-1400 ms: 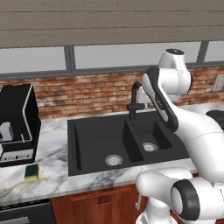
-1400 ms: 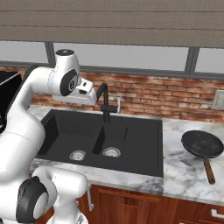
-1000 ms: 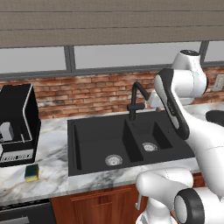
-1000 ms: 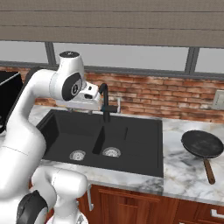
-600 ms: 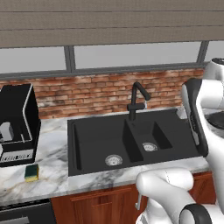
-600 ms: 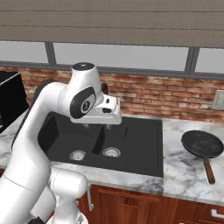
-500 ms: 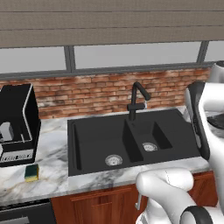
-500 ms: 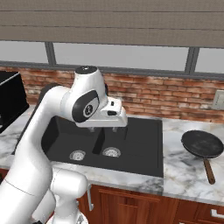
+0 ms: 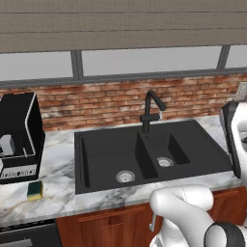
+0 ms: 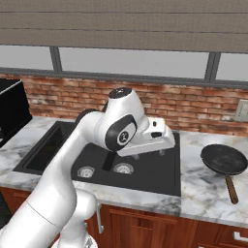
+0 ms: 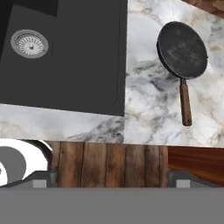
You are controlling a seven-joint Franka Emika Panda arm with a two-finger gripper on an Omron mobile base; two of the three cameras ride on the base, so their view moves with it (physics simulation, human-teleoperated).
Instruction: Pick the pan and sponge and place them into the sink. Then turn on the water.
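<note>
The black pan (image 10: 224, 160) lies on the marble counter right of the sink, its wooden handle (image 10: 232, 189) toward the front edge. In the hand view the pan (image 11: 182, 49) sits at upper right, beyond the sink's (image 11: 65, 65) right basin and its silver drain (image 11: 29, 43). My gripper (image 11: 112, 179) is open with nothing between its widely spread fingertips (image 11: 41, 178), high above the counter's front edge and left of the pan. The yellow and green sponge (image 9: 34, 190) rests on the counter left of the sink (image 9: 144, 154). No water runs from the black faucet (image 9: 152, 110).
A black box-shaped appliance (image 9: 17, 135) stands at the far left of the counter. A brick backsplash (image 9: 111, 103) and window run behind the sink. Wooden cabinet fronts (image 11: 109, 162) lie below the marble counter (image 10: 203, 193).
My arm has swung from beside the faucet to the right, across the sink toward the pan's side. Pan and sponge have not moved.
</note>
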